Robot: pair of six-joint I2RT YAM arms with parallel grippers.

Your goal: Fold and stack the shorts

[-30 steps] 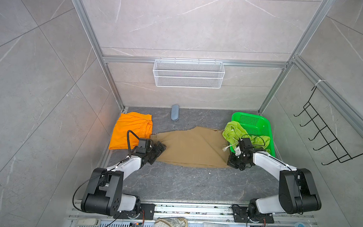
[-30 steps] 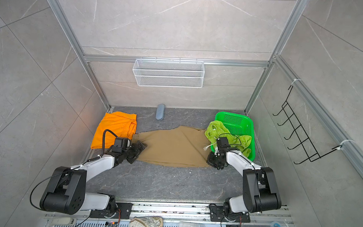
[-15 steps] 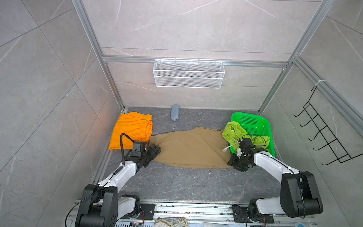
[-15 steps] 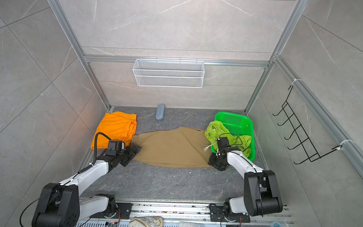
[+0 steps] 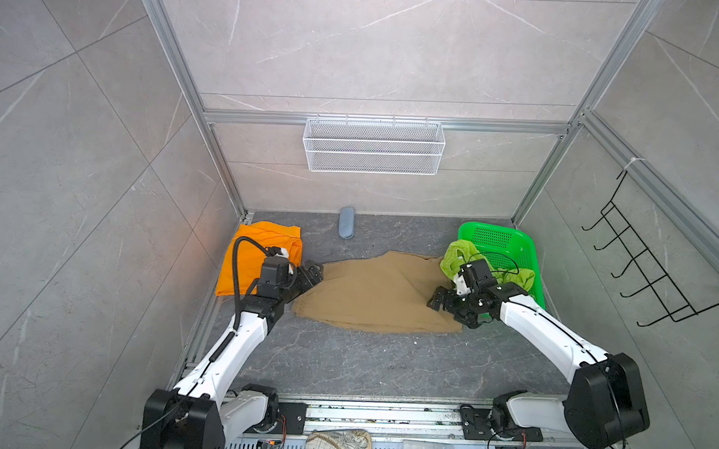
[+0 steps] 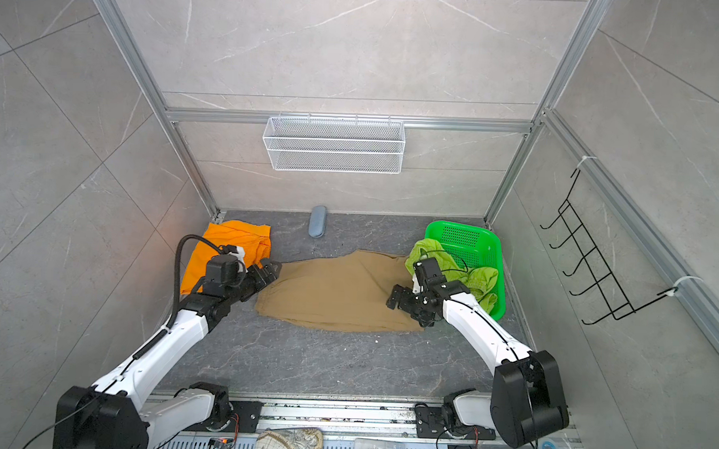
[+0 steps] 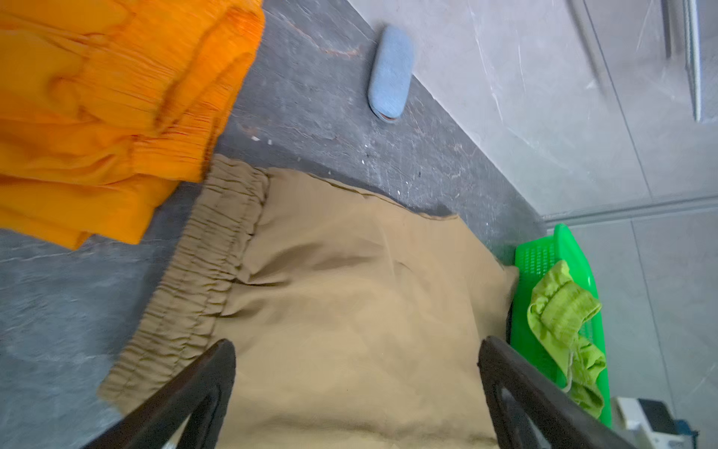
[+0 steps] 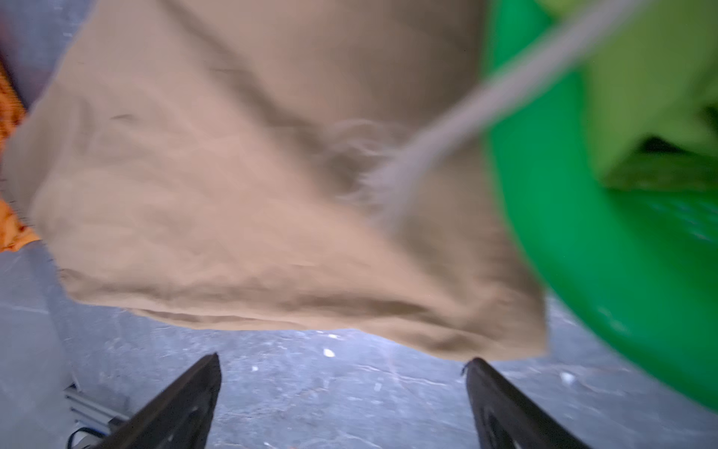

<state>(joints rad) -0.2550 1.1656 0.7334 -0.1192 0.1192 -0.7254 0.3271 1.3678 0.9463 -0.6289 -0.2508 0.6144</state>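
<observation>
The khaki shorts (image 5: 372, 291) (image 6: 339, 290) lie spread flat mid-floor, elastic waistband to the left. Orange shorts (image 5: 258, 255) (image 6: 225, 249) lie folded at the back left. Lime green shorts (image 5: 459, 253) (image 6: 427, 252) hang over the rim of the green basket (image 5: 501, 238). My left gripper (image 5: 311, 275) (image 7: 355, 346) stands open over the khaki cloth (image 7: 349, 272) by the waistband. My right gripper (image 5: 443, 308) (image 8: 342, 359) is open and empty, over bare floor just off the khaki hem (image 8: 233, 175). A blurred pale drawstring (image 8: 485, 101) crosses the right wrist view.
A blue-grey case (image 5: 346, 227) (image 7: 390, 74) lies by the back wall. A white wire basket (image 5: 373, 146) hangs on that wall. A black hook rack (image 5: 652, 277) is on the right wall. The green basket (image 8: 582, 252) sits close beside the right gripper.
My right gripper has opened and let go of the khaki shorts' right edge, which now lies flat. The left arm has risen, its gripper still open by the waistband.
</observation>
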